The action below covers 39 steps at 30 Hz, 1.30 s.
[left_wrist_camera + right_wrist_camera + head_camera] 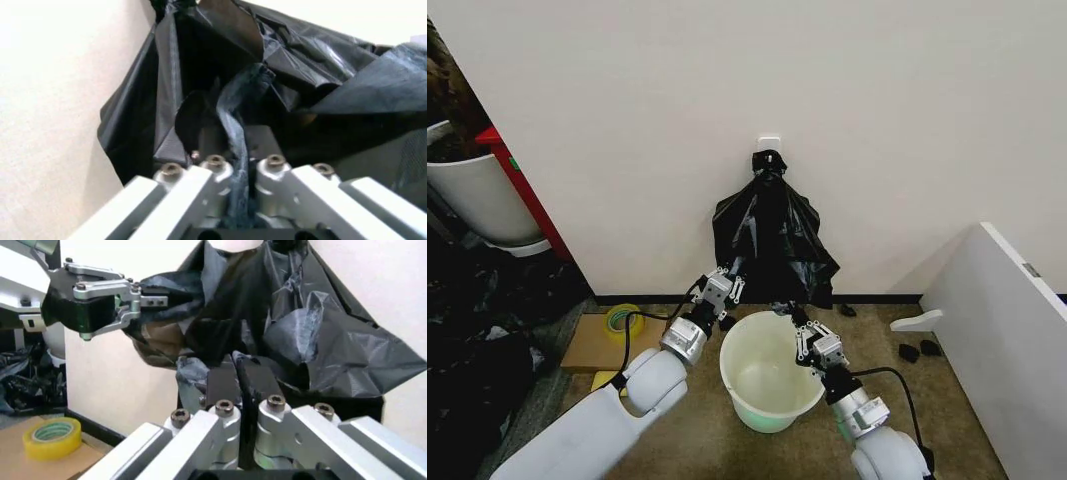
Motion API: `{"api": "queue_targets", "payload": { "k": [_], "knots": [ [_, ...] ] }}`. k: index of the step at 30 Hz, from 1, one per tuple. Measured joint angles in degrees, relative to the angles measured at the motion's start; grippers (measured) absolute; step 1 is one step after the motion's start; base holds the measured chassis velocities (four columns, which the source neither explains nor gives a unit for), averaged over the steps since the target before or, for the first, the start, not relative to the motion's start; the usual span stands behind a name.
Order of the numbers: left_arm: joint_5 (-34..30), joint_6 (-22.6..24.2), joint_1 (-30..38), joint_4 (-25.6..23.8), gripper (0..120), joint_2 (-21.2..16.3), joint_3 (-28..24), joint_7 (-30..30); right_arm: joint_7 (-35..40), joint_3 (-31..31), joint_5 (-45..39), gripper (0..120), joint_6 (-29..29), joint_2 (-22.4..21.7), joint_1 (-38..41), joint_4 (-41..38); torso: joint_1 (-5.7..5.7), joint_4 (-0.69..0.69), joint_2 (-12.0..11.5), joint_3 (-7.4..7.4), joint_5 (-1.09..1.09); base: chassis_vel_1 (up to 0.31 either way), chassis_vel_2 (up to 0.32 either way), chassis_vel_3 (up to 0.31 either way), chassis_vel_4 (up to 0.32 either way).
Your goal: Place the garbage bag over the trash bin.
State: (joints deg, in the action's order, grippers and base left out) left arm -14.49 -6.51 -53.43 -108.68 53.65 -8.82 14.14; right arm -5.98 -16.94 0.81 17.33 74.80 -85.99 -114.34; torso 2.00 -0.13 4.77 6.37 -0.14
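Head view: the thin glossy black plastic garbage bag (772, 240) hung against the wall from a white hook (769, 143), above the round cream-white plastic trash bin (770, 372) on the floor. The left gripper (724, 281) and right gripper (799, 318) each pinched the bag's lower hem, probably to spread its mouth.

Left wrist view: the fingers (235, 150) were clamped on a twisted strip of film.

Right wrist view: the fingers (257, 382) were pressed together on the hem. The bin rim lay directly below, with floor open on both sides.
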Motion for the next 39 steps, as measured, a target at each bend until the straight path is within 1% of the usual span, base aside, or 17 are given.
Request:
{"api": "queue_targets", "payload": {
  "k": [6, 8, 9, 12, 15, 16, 19, 20, 23, 24, 26, 29, 31, 32, 33, 36, 39],
  "knots": [
    [-0.2, -1.2, -1.2, -0.3, 0, 0.6, 1.2, 0.0, 0.1, -0.3, -0.1, 0, -0.3, -0.1, -0.8, -1.0, 0.00, 0.00, 0.0, 0.00, 0.00, 0.000, 0.000, 0.000, 0.000],
    [-0.5, -1.6, -1.6, -0.6, 0, 1.0, 1.7, 0.0, 0.5, -0.5, -0.1, 7, -0.6, -0.3, -1.4, -2.1, 0.00, 0.00, 0.0, 0.00, 0.00, 0.000, 0.000, 0.000, 0.000],
    [-0.8, -1.8, -1.7, -0.8, 0, 1.3, 2.0, 0.1, 1.0, -0.8, 0.1, 14, -0.8, -0.6, -2.0, -2.9, 0.00, 0.00, 0.0, 0.00, 0.00, 0.000, 0.000, 0.000, 0.000],
    [-1.0, -2.0, -2.0, -1.0, 0, 1.8, 2.4, 0.3, 1.6, -1.3, 0.5, 20, -1.0, -1.2, -3.3, -4.1, 0.00, 0.00, 0.0, 0.00, 0.01, 0.000, 0.000, 0.000, 0.000],
    [-1.3, -2.6, -2.7, -1.4, 0, 2.2, 3.2, 0.3, 2.4, -2.5, 0.7, 34, -1.9, -3.2, -6.3, -6.5, 0.00, -0.01, 0.0, 0.00, 0.01, 0.000, 0.000, 0.000, 0.000],
    [-1.3, -2.6, -2.7, -1.4, 0, 2.2, 3.2, 0.3, 2.4, -2.5, 0.7, 34, -1.9, -3.2, -6.3, -6.5, 0.00, -0.01, 0.0, 0.00, 0.01, 0.000, 0.000, 0.000, 0.000],
    [-1.3, -3.2, -3.5, -1.4, 0, 2.2, 3.6, 0.2, 3.5, -3.0, -1.6, 48, -4.7, -5.0, -6.9, -9.5, 0.00, -0.01, 0.0, 0.00, 0.00, 0.000, 0.000, 0.000, 0.000],
    [-1.3, -3.2, -3.5, -1.4, 0, 2.2, 3.6, 0.2, 3.5, -3.0, -1.6, 48, -4.7, -5.0, -6.9, -9.5, 0.00, -0.01, 0.0, 0.00, 0.00, 0.000, 0.000, 0.000, 0.000],
    [-1.2, -3.5, -4.3, -1.4, 0, 2.3, 3.9, 0.0, 4.9, -1.8, -7.4, 65, -9.9, -7.7, -3.6, -11.8, 0.00, 0.00, 0.0, 0.00, 0.00, 0.000, 0.000, 0.000, 0.000],
    [-1.2, -3.5, -4.3, -1.4, 0, 2.3, 3.9, 0.0, 4.9, -1.8, -7.4, 65, -9.9, -7.7, -3.6, -11.8, 0.00, 0.00, 0.0, 0.00, 0.00, 0.000, 0.000, 0.000, 0.000],
    [-1.2, -3.5, -4.7, -1.5, 0, 2.2, 4.1, 0.0, 5.7, -0.5, -10.5, 74, -12.9, -9.4, -0.7, -11.6, 0.00, -0.01, 0.0, 0.00, 0.00, 0.000, 0.000, 0.000, 0.000],
    [-1.2, -3.6, -5.2, -1.7, 0, 1.9, 4.6, -0.1, 6.5, 2.4, -12.7, 81, -16.3, -11.2, 4.6, -9.3, 0.00, -0.01, 0.0, 0.00, 0.01, 0.000, 0.000, 0.000, 0.000],
    [-1.2, -3.8, -5.6, -1.7, 0, 1.9, 5.1, -0.1, 6.9, 5.2, -13.3, 91, -18.5, -12.1, 9.1, -7.0, 0.00, 0.01, 0.0, 0.00, 0.01, 0.000, 0.000, 0.000, 0.000],
    [-1.2, -3.8, -5.6, -1.7, 0, 1.9, 5.1, -0.1, 6.9, 5.2, -13.3, 91, -18.5, -12.1, 9.1, -7.0, 0.00, 0.01, 0.0, 0.00, 0.01, 0.000, 0.000, 0.000, 0.000],
    [-1.1, -3.8, -5.8, -1.7, 0, 2.0, 5.4, -0.2, 7.3, 7.4, -13.7, 97, -20.2, -12.6, 12.5, -5.3, 0.00, 0.00, 0.0, 0.00, 0.00, 0.000, 0.000, 0.000, 0.000],
    [-1.1, -4.0, -6.1, -1.6, 0, 2.2, 5.9, -0.3, 8.7, 11.9, -13.8, 100, -22.8, -12.8, 20.0, -1.6, 0.00, 0.01, 0.0, 0.01, 0.00, 0.000, 0.000, 0.000, 0.000],
    [-1.0, -4.1, -6.3, -1.6, 0, 2.2, 6.0, -0.3, 10.0, 14.0, -12.2, 100, -23.7, -12.6, 23.6, 0.4, 0.00, 0.01, 0.0, 0.00, -0.01, 0.000, 0.000, 0.000, 0.000]
  ]
}}
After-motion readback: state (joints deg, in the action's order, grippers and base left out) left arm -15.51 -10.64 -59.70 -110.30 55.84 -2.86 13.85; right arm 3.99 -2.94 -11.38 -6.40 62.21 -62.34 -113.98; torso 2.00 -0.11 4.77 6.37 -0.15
